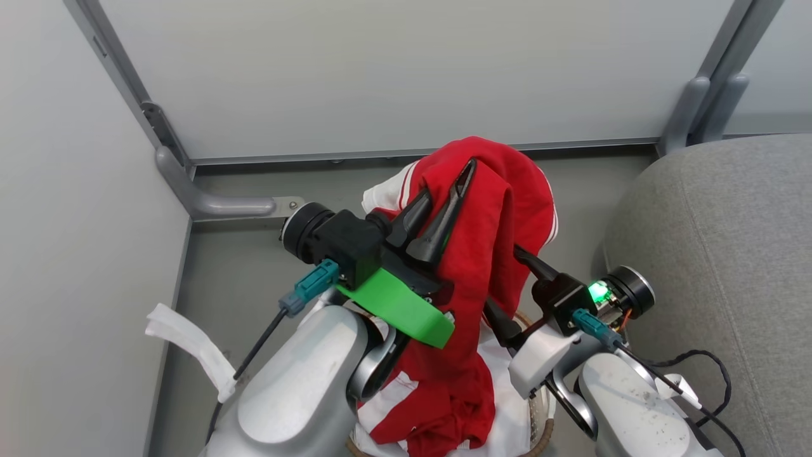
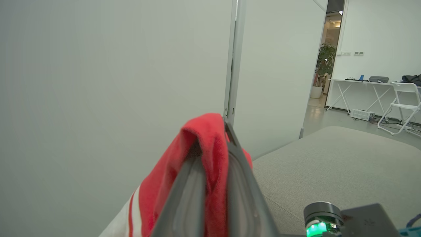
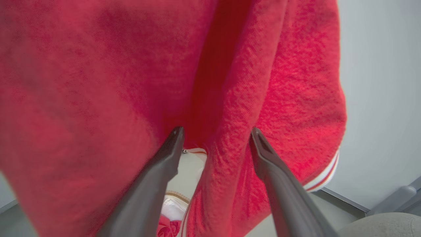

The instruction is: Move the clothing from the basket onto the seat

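Observation:
The red clothing [image 1: 507,209] with white striped trim hangs lifted above the basket [image 1: 542,438], whose rim shows at the bottom edge. My left gripper [image 1: 449,179] is shut on the garment's top fold, and its fingers pinch red fabric [image 2: 210,154] in the left wrist view. My right gripper [image 1: 503,279] stands open beside the hanging cloth. In the right wrist view, a fold of the clothing [image 3: 230,98] hangs between that gripper's [image 3: 216,131] spread fingers, with the basket [image 3: 174,197] below. The grey seat [image 1: 729,254] lies to the right.
White partition walls with grey metal posts and feet [image 1: 209,203] close in the back and left. A white strip [image 1: 184,343] hangs by my left arm. Beyond the seat [image 2: 329,164], a doorway leads to tables and a white folding chair [image 2: 403,105].

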Robot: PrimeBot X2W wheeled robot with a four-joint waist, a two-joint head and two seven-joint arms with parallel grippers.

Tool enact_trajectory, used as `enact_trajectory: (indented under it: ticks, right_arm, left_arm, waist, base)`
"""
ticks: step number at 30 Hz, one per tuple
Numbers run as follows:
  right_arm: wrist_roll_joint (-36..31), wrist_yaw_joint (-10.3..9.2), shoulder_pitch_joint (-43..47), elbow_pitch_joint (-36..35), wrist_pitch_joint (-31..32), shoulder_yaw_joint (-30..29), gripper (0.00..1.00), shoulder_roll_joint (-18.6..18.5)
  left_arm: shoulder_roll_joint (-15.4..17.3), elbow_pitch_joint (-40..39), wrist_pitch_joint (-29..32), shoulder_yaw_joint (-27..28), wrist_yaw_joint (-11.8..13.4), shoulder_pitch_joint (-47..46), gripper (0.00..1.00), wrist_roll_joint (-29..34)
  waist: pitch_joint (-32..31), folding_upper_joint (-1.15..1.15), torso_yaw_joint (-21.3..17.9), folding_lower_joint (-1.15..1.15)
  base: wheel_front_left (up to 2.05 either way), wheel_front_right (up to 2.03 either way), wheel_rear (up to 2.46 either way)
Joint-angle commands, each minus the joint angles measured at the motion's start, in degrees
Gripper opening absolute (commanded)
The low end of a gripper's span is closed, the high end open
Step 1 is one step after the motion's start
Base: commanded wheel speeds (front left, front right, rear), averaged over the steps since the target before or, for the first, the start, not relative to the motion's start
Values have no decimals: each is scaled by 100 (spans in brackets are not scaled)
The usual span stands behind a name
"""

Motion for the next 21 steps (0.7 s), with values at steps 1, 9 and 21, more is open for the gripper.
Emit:
enact_trajectory:
  ticks: [1,9,21]
  right_arm:
    - [58,-7,-117,108,-26,17,100,-24]
    - [651,-8,-398,553,-26,288,0,-20]
    - [996,-8,-389,461,-26,298,0,-23]
  left_arm:
    - [4,-27,-21,-56,17,-116,0,-45]
    - [2,-12,-21,-333,79,-208,0,-226]
    - [3,13,-21,-284,155,-140,0,-262]
  waist:
    - [59,0,104,0]
    - [104,0,207,0]
    - [105,0,61,0]
  base:
    - [0,0,0]
    - [0,0,0]
    - [0,0,0]
